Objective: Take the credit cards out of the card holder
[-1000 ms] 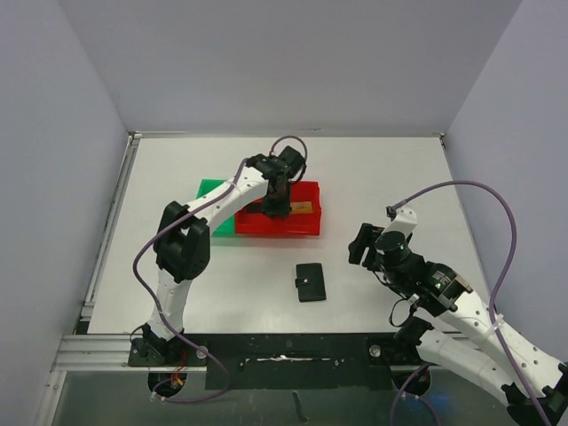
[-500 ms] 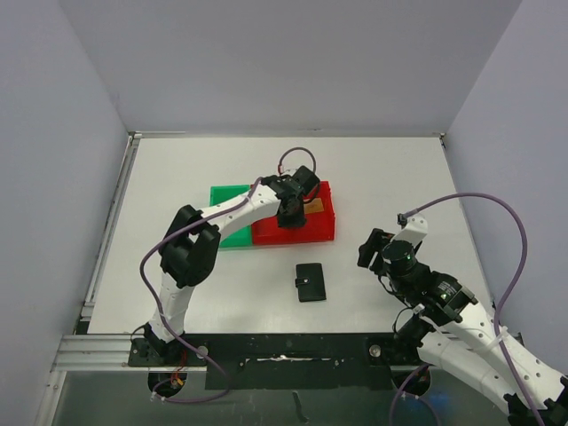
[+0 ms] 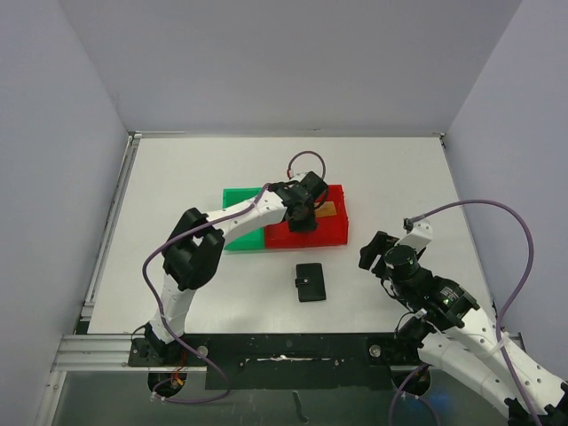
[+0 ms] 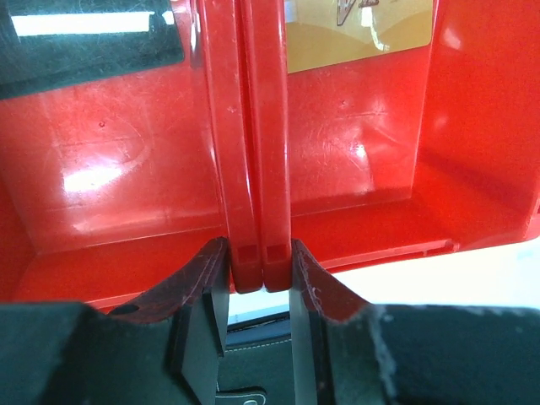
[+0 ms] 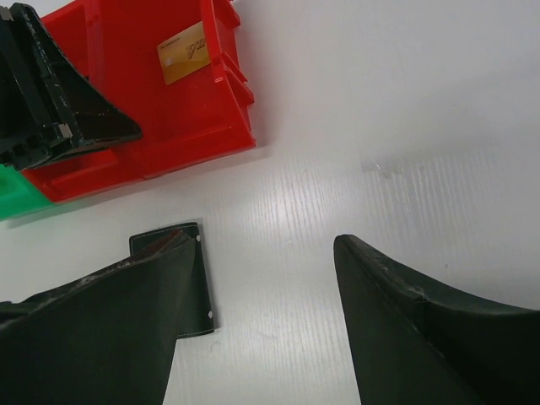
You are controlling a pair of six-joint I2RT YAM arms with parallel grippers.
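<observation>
The black card holder lies closed on the table, also showing in the right wrist view and below the left fingers. A tan-gold card lies in the right half of the red bin. A black card lies in the left half. The greyish card is not in view. My left gripper is shut on the red bin's middle double wall. My right gripper is open and empty, right of the card holder.
A green bin stands against the red bin's left side. Grey walls enclose the table on three sides. My right arm's cable loops above the table's right part.
My left gripper has dragged the red and green bins to the right, still shut on the red wall. My right gripper has drawn back a little towards the near edge.
</observation>
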